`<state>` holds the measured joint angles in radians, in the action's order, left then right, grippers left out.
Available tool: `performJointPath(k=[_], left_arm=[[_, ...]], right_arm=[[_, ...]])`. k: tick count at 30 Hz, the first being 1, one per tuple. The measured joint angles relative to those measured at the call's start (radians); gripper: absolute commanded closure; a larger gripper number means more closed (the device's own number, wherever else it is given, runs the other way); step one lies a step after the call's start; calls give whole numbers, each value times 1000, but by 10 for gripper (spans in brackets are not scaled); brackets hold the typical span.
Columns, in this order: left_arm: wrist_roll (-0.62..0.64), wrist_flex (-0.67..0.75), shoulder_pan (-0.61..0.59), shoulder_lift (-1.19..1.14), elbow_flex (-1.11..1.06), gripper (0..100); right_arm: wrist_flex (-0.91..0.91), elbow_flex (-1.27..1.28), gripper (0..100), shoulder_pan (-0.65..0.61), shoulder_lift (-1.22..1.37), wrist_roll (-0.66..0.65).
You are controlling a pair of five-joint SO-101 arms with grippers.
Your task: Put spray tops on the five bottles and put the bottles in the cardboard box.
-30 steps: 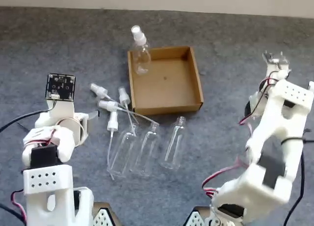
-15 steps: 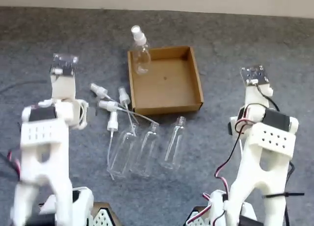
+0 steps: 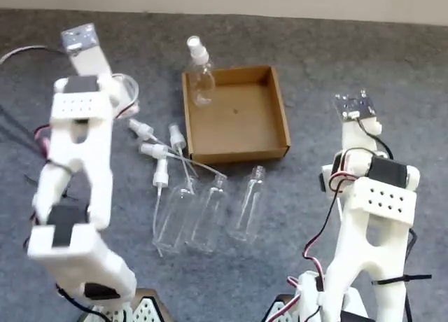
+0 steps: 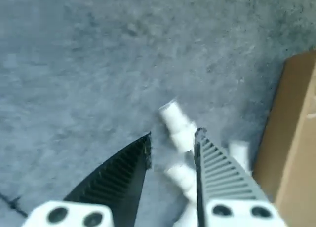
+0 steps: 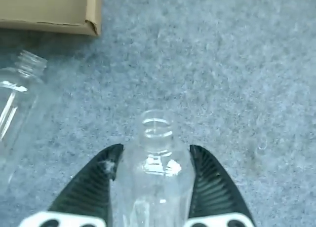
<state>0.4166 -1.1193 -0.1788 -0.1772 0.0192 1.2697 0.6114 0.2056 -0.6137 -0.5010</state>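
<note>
Spray top [image 4: 177, 124] just beyond left gripper [image 4: 174, 134], spread open, long axis slanting across the gap. Right gripper [image 5: 156, 150] farther off, clamped round uncapped bottle [image 5: 157, 164], neck forward.

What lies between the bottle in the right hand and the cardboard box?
Bare grey carpet, in the right wrist view, separates the bottle in the right hand from the cardboard box's corner. A second open bottle lies beside that stretch.

Bottles: five. One capped bottle [image 3: 201, 84], three open bottles [image 3: 210, 211] lying on the surface [image 3: 336, 35], and a fifth bottle [image 5: 157, 168] in the right fingers [image 5: 94, 185].
Loose spray tops [image 3: 155, 151]: four.
Cardboard box [image 3: 238, 154]: one.
Arms: two.
</note>
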Motion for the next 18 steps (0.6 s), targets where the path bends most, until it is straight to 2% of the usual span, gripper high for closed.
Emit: performJointPath(k=[10,18], left_arm=[[193,14,32,-358,232,874],[262,14,34,-456,258,874]], right_arm=[[-3,0,994,-6,0,0],[-3,0,994,-6,0,0]])
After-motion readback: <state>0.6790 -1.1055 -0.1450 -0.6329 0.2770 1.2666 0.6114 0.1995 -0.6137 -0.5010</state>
